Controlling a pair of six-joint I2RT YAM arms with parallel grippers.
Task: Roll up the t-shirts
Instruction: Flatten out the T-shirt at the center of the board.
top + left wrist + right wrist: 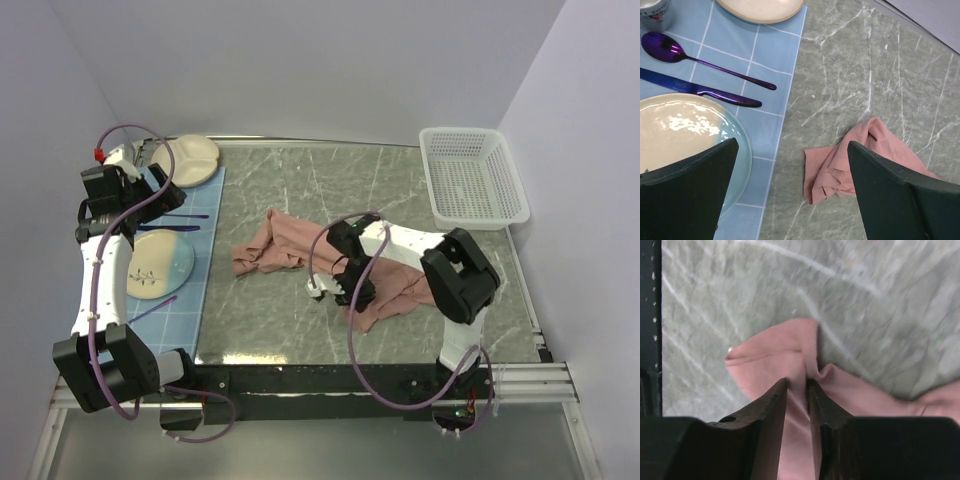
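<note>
Pinch on crumpled t-shirt (285, 240) lying mid-way across worktop (400, 190).
Right tool (796, 382) clamps a fabric fold; left tool (792, 145) hangs released. Spreading the cloth flat first should give a tighter roll.

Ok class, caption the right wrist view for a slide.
Right gripper pinching a fold of pink t-shirt on grey marbled table.

White-and-black left arm (108, 282) and right arm (412, 240) carry purple cables (352, 335); dark pincer fingers (765, 415).
</note>
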